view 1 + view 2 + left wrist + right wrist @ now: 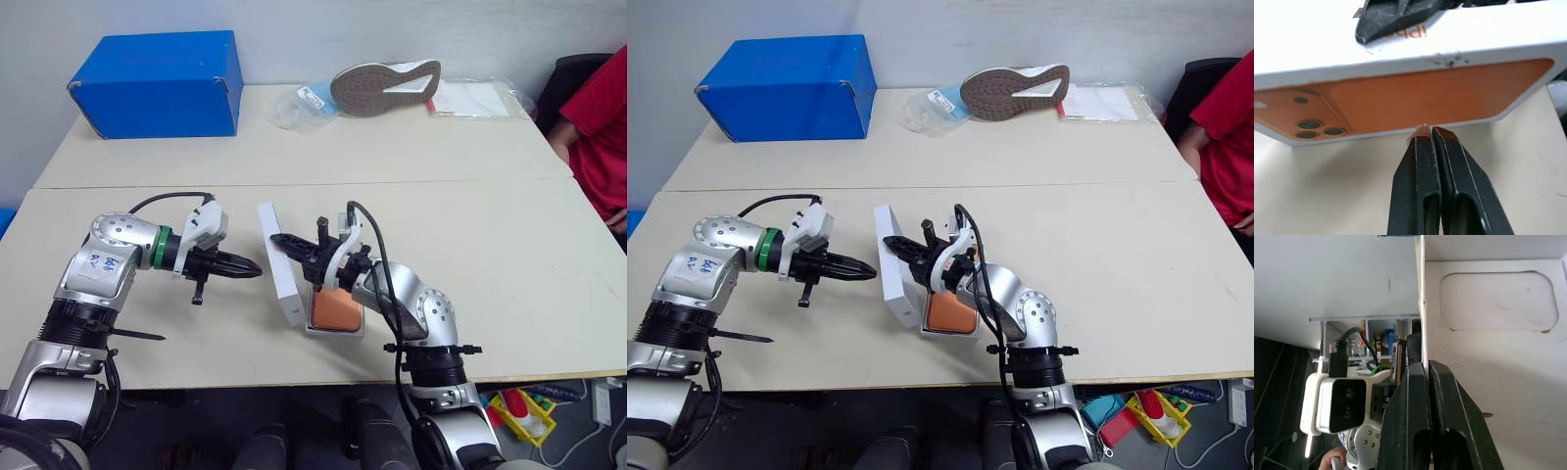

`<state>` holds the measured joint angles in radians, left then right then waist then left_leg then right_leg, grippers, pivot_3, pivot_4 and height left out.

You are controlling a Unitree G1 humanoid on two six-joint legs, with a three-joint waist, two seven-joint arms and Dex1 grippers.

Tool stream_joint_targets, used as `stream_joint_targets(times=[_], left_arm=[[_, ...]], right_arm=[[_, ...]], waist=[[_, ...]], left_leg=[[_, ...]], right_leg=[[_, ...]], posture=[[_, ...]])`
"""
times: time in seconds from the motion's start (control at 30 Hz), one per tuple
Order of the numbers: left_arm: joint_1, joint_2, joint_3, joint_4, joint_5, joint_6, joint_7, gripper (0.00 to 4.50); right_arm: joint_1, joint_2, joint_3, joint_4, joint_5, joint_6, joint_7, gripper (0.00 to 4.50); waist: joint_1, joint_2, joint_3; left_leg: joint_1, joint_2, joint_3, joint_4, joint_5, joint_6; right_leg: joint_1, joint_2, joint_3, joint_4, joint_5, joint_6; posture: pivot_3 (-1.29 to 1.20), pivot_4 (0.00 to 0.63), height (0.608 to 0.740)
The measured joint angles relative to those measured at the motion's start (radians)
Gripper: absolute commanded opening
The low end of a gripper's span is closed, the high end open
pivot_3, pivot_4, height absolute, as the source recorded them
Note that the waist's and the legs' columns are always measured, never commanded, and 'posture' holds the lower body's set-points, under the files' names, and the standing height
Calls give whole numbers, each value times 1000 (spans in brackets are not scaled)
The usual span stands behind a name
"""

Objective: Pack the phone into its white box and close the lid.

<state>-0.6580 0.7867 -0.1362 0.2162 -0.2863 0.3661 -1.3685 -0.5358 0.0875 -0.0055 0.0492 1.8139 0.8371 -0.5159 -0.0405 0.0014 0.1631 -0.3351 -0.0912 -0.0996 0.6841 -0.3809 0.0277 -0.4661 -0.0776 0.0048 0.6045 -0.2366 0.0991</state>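
The lid (281, 274) is held tilted in the air over the table's middle front. Its printed orange face (1425, 98) is turned toward my left gripper (253, 267). That gripper is shut and empty, its fingertips (1422, 133) at the lid's lower edge. My right gripper (279, 238) reaches over the lid's top edge and is shut on its thin wall (1421, 308); the lid's white inside shows a rounded recess (1496, 301). Just right of the lid lies the orange phone (336, 310), flat in the white box (338, 333), partly hidden by my right hand.
At the table's far side sit a blue cardboard box (162, 83), a crumpled plastic bag (299, 106), a shoe lying sole up (384, 86) and papers in a clear sleeve (475, 98). A person in red (602, 137) sits at the right edge.
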Motion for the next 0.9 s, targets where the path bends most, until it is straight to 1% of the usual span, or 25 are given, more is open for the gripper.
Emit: stream_joint_targets(times=[0.2, 0.4, 0.5, 0.7, 0.9], left_arm=[[0, 0, 0, 27, 18, -10, 1, 61], [0, -22, -1, 34, 24, -22, 1, 61], [-2, -30, -2, 35, 29, -25, 1, 61], [-2, -46, -2, 33, 31, -21, 5, 61], [-3, -105, -17, 34, 42, -26, 27, 61]], right_arm=[[46, 9, 10, -14, -23, 17, 35, 0], [37, 16, 1, -39, -47, 14, 77, 0], [57, -23, 4, -45, -84, 30, 90, 0], [180, -79, -2, -168, -41, 46, 97, 0], [210, -137, -2, -226, -29, 37, 103, 0]], waist=[[2, 0, 0], [3, 0, 0], [5, 0, 0], [13, 0, -1], [14, 0, -1]], left_leg=[[0, 0, 0, 0, 0, 0], [0, 0, 0, 0, 0, 0], [0, 0, 0, 0, 0, 0], [0, -1, 0, 0, 0, 1], [0, 0, 0, 0, 0, 1]], right_leg=[[0, 0, 0, 0, 0, 0], [0, 0, 0, 0, 0, 0], [0, 0, 0, 0, 0, 0], [1, -1, 0, -1, 0, 0], [2, 0, 0, -1, 0, 0]], posture=[[0, 150, 740], [0, 150, 740], [0, 150, 740], [0, 150, 740], [0, 150, 740]])
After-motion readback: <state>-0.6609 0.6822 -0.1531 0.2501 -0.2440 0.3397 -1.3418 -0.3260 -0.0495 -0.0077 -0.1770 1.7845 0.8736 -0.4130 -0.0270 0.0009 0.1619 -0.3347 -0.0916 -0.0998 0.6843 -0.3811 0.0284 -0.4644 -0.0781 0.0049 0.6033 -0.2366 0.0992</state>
